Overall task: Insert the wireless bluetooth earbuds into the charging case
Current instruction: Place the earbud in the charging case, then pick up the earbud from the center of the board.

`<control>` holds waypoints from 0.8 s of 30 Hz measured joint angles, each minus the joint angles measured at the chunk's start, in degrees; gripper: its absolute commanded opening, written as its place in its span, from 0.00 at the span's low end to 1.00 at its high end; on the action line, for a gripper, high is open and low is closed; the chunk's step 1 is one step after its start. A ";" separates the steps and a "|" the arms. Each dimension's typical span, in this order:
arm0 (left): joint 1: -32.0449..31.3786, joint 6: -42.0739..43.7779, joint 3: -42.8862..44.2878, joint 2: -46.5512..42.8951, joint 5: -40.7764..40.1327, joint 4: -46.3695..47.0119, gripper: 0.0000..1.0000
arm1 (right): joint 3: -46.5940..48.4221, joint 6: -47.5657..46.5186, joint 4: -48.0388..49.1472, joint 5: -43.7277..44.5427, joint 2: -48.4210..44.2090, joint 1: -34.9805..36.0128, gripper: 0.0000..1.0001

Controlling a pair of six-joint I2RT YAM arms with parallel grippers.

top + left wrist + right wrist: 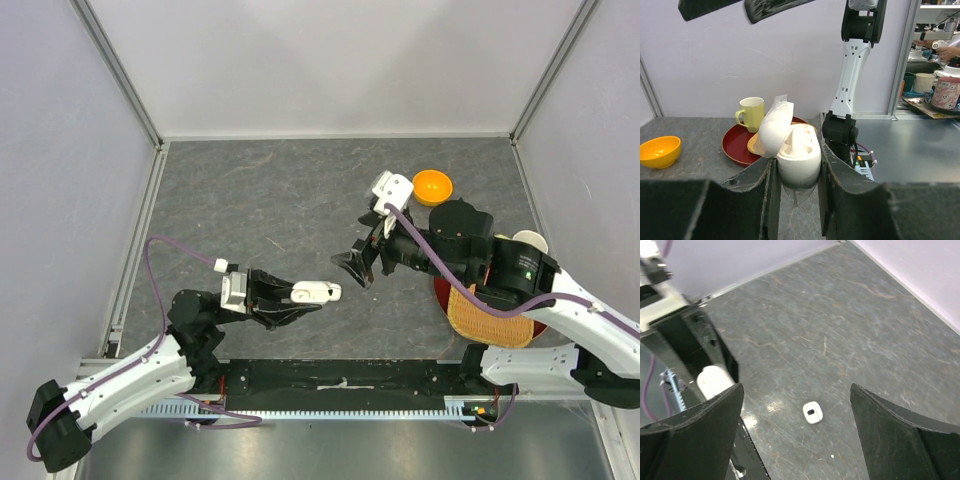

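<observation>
My left pincer (796, 172) is clamped on the charging case (799, 150), which has its lid flipped open. My right pincer (356, 268) hangs near it, spread wide and holding nothing. Down under its gap a tiny white bit (812, 412) lies on the table (840, 330). Can't tell if that's an earbud.

On my feed I see a glossy white charging case (799, 155), an orange bowl (432, 186), a dark red plate (733, 146), a pale yellow mug (752, 114), a tan woven mat (490, 320), purple cables (430, 250), and a dark grey table (270, 190) veined with faint lighter streaks like stone.
</observation>
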 measured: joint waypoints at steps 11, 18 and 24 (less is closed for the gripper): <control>0.00 0.02 -0.24 -0.83 -1.20 -0.24 0.02 | -2.78 3.50 0.07 -3.37 -1.27 -3.85 0.98; 0.00 0.02 -0.55 -1.60 -2.80 -0.26 0.02 | -2.99 3.50 0.09 -18.91 1.95 -3.82 0.94; 0.00 0.46 -0.68 -2.95 -4.46 -0.44 0.02 | -4.48 3.56 0.11 -23.10 3.82 -3.82 0.90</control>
